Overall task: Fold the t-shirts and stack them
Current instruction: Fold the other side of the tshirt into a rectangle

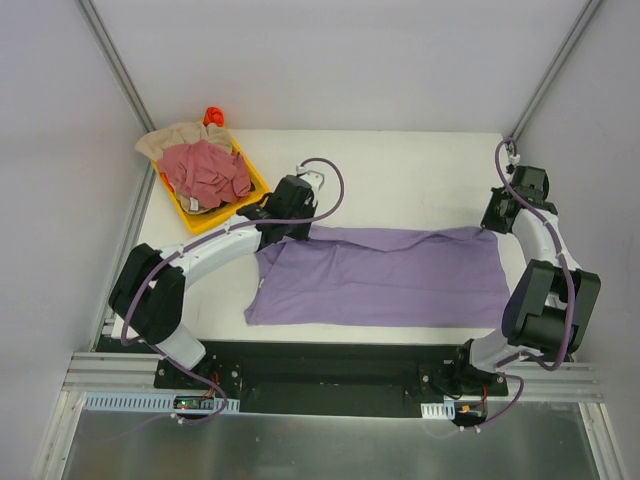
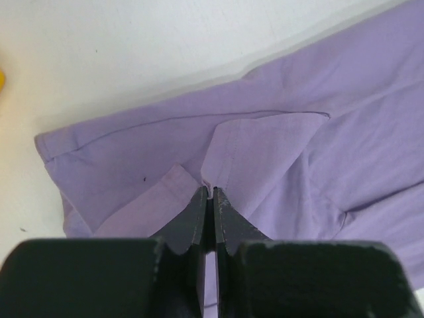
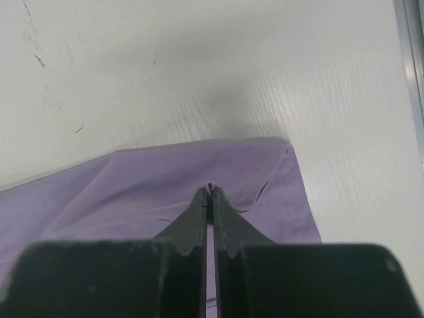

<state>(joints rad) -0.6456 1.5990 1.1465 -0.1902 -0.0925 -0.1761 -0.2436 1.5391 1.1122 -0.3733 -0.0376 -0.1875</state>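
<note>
One shirt spread, two waiting
Left gripper (image 2: pixel 211 191), right gripper (image 3: pixel 209 189) pinch lavender shirt (image 1: pixel 385 275); pink shirt (image 1: pixel 205 170), beige shirt (image 1: pixel 165 140) crumpled in tray (image 1: pixel 205 222)

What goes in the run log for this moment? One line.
left claw: pinching lavender t-shirt | right claw: pinching it too | pink-red t-shirt, beige t-shirt: in yellow tray
</note>
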